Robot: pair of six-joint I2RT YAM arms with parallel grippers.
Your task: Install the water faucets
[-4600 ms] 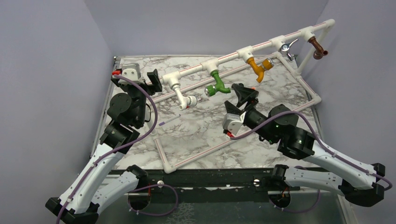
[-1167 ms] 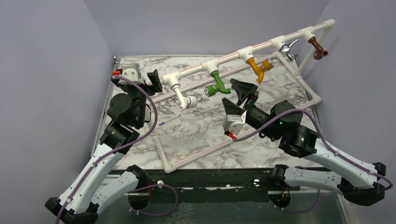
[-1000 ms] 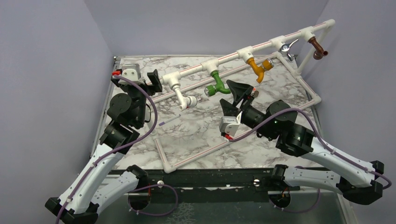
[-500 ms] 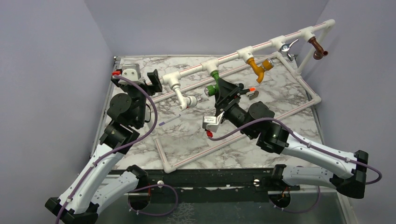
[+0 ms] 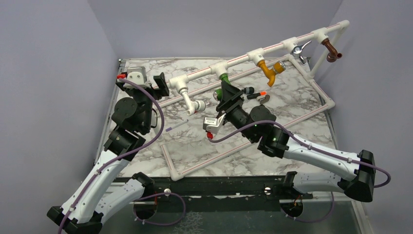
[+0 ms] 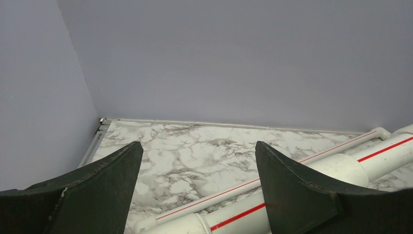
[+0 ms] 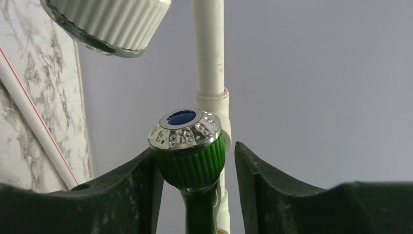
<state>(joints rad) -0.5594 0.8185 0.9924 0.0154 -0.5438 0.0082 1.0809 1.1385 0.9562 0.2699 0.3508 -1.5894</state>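
Right wrist view showed the right gripper point(image 7: 195, 148) parted, its fingers straddling the silver knob point(image 7: 187, 127) of the green faucet point(image 7: 191, 168), one finger touching the ribbed green collar and the other just clear. That faucet hung from the white pipe frame point(image 7: 209, 48) at twelve o'clock. A white faucet point(image 7: 107, 19) sat at eleven o'clock. The left gripper point(image 6: 198, 146) gaped wide above the marble table point(image 6: 160, 124), beside the frame.

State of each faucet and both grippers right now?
green faucet: on pipe frame, knob not clamped.
white faucet: on frame, untouched.
orange faucet: on frame, untouched.
chrome faucet: on frame, untouched.
brown faucet: on frame end, untouched.
right gripper: open, fingers flanking green knob.
left gripper: open, empty.
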